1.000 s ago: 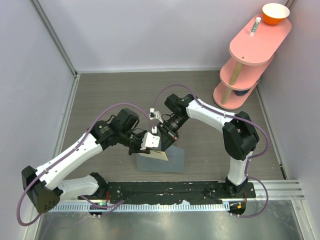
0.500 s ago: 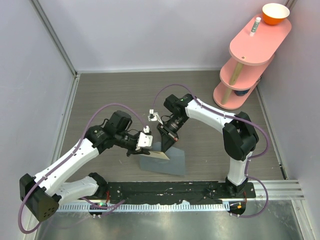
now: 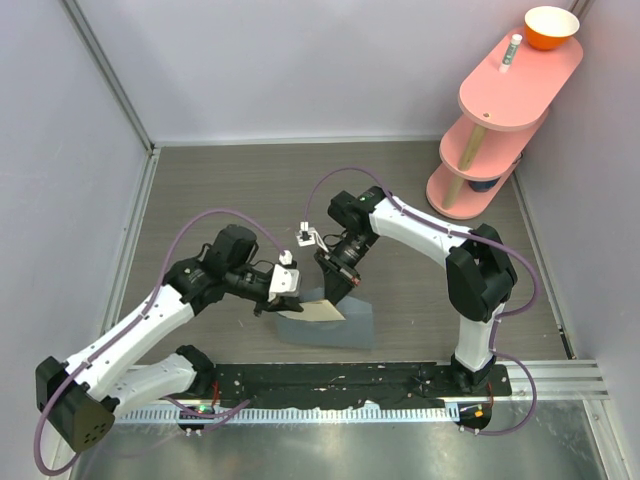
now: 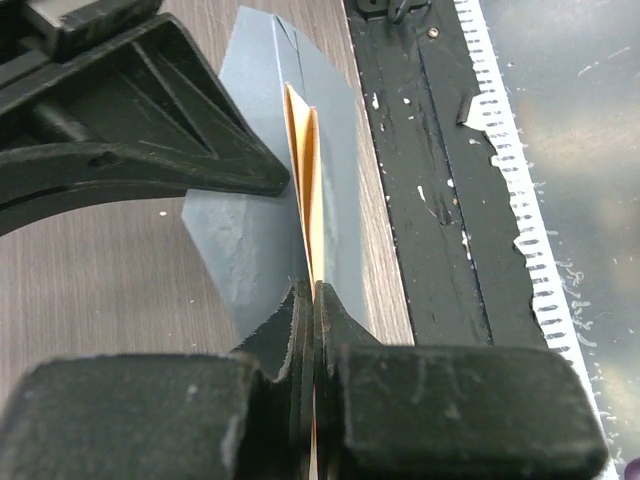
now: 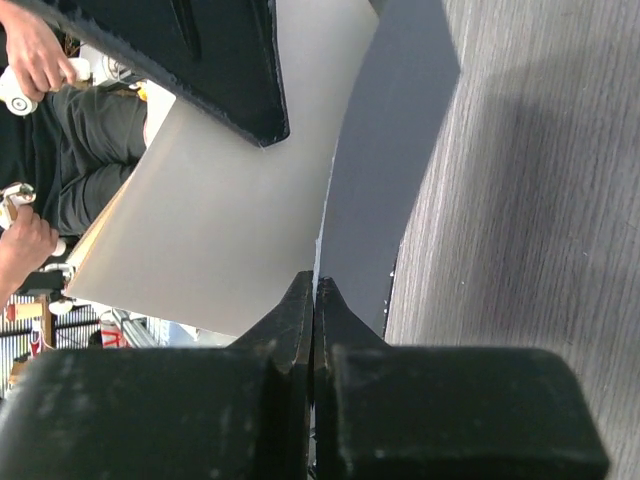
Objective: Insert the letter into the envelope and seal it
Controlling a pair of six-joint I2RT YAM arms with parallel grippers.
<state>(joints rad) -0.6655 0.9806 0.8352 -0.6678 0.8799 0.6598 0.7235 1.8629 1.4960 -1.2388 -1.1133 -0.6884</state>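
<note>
The slate blue-grey envelope [image 3: 345, 325] lies on the table near the front edge, one side lifted. My left gripper [image 3: 295, 298] is shut on the tan letter [image 3: 318, 309], which stands on edge at the envelope's mouth. In the left wrist view the gripper [image 4: 312, 290] pinches the letter [image 4: 309, 180] edge-on over the envelope [image 4: 250, 240]. My right gripper [image 3: 336, 288] is shut on the envelope's raised edge. In the right wrist view the gripper [image 5: 315, 282] grips the envelope [image 5: 395, 170], with the letter [image 5: 230, 220] beside it.
A pink three-tier shelf [image 3: 505, 105] with an orange bowl [image 3: 551, 27] stands at the back right. The black base rail [image 3: 340, 380] runs just in front of the envelope. Grey walls close in the table on the left and at the back.
My left gripper has drawn back to the left with the letter, which now leans lower against the envelope. The envelope has turned slightly. The right gripper has barely moved.
</note>
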